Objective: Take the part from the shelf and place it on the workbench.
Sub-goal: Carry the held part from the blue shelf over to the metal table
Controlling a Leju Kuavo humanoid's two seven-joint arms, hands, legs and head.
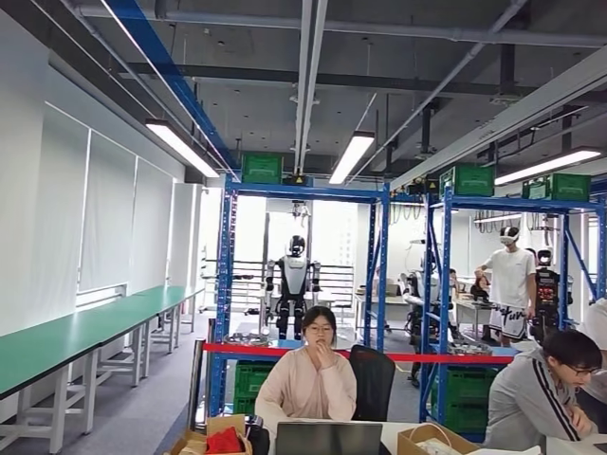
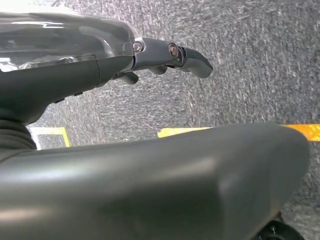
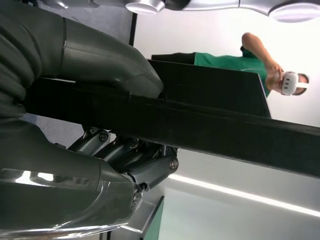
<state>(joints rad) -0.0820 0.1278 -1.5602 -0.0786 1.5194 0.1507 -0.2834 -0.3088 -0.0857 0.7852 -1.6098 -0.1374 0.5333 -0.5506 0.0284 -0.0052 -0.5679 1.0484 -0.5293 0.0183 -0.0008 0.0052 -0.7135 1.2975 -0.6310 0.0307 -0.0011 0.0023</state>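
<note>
- Where the right wrist view looks along the arm, the right hand [image 3: 75, 165] grips the part [image 3: 226, 130], a long flat black piece: the thumb [image 3: 113, 62] lies on one face and the fingers [image 3: 151, 167] curl against the other.
- The part runs on well past the hand, so it is in the hand and not on any surface.
- Beyond the part in that view stands a person in a green top [image 3: 226, 62] with a white headset.
- In the left wrist view the left hand [image 2: 113, 55] holds nothing; its fingers [image 2: 188, 57] reach out straight over grey carpet [image 2: 245, 60], which is crossed by a yellow line [image 2: 181, 132].
- In the head view a laptop [image 1: 328, 438] sits nearest at 6 o'clock, with a cardboard box [image 1: 214, 436] at 7 o'clock.
- Just behind the laptop sits a person in a pink top [image 1: 307, 379], and a person in grey [image 1: 543, 389] leans in at 4 o'clock.
- A green-topped workbench [image 1: 71, 332] runs along the wall at 8 o'clock.
- Past the seated people a red tape [image 1: 430, 357] stretches across a blue shelf [image 1: 226, 284], which carries green crates [image 1: 261, 169] on top.
- Farther off, another robot [image 1: 293, 280] stands at the centre, and a person in white [image 1: 509, 275] wearing a headset stands at 3 o'clock.
</note>
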